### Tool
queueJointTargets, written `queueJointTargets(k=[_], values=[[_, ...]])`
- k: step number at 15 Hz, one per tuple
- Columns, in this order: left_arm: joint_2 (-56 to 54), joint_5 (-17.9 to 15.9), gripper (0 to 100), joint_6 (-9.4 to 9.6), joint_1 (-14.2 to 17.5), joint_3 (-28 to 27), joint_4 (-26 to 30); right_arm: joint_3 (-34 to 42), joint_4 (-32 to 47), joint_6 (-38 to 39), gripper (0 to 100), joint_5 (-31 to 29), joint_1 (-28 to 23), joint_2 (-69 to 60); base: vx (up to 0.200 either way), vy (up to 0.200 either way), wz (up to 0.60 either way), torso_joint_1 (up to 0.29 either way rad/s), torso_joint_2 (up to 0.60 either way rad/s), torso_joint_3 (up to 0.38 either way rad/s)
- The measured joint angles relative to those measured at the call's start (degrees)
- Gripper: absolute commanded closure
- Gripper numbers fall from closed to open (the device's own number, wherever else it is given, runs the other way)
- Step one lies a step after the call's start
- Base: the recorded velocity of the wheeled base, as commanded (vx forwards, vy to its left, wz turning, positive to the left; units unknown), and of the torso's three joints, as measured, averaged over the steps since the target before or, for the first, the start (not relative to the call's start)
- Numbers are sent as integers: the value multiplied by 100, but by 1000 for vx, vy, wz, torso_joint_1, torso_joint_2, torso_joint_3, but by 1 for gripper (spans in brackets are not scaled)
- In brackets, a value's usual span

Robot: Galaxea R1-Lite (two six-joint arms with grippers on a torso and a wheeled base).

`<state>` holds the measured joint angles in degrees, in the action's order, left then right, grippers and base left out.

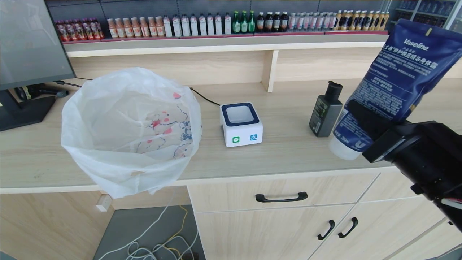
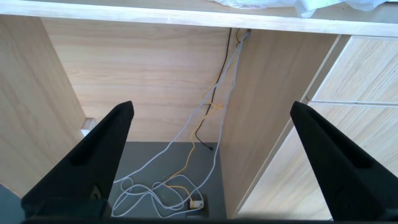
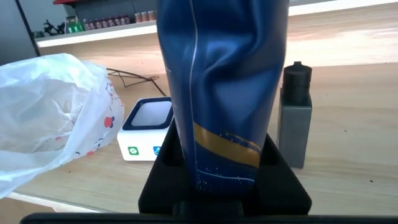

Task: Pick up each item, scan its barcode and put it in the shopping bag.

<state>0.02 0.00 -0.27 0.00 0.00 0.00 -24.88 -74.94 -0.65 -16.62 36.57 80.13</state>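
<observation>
**Blue tube clamped in my right gripper, left gripper open in front of the counter**

Head view: my right gripper [image 1: 371,126] is clamped on a soft dark-blue plastic squeeze tube [image 1: 400,79] with a white cap. The tube is tilted, cap end lowest and crimped end highest. It sits at the right of the light wooden counter [image 1: 281,155], just beside a dark grey rectangular bottle [image 1: 325,112] with a black flip cap, which stands upright. A white box scanner [image 1: 241,124] with a dark-blue-framed window sits mid-counter. Well to its left, the translucent white plastic shopping bag [image 1: 90,144] with a cartoon print stands open at the counter's front edge.

Left wrist view: my left gripper [image 2: 211,162] holds nothing, its two black fingers spread wide. It is in front of the counter, at about the height of the countertop, and faces a wooden recess where white and yellow cables [image 2: 161,193] lie on grey floor.

Right wrist view: the squeeze tube [image 3: 224,93] rises from my right gripper [image 3: 224,180]. Beyond it on the counter are the scanner [image 3: 146,130], the bottle [image 3: 295,118] and the shopping bag [image 3: 50,124].
</observation>
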Motion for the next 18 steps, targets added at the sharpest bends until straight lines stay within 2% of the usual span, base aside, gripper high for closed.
queueJointTargets(k=[5,8,13,15,18], values=[[0,0,0,-2,-5,0,0,631,7,124,100,327,179,-508,0,0,0,0,0,0],[0,0,0,-2,-2,0,0,769,18,612,100,424,510,-789,0,0,0,0,0,0],[0,0,0,2,-2,0,0,1056,24,1189,100,1597,708,-902,0,0,0,0,0,0],[0,0,0,-2,-2,0,0,1086,16,1413,100,2286,733,-913,0,0,0,0,0,0],[0,0,0,0,0,0,2,1117,20,1920,100,2597,741,-933,0,0,0,0,0,0]])
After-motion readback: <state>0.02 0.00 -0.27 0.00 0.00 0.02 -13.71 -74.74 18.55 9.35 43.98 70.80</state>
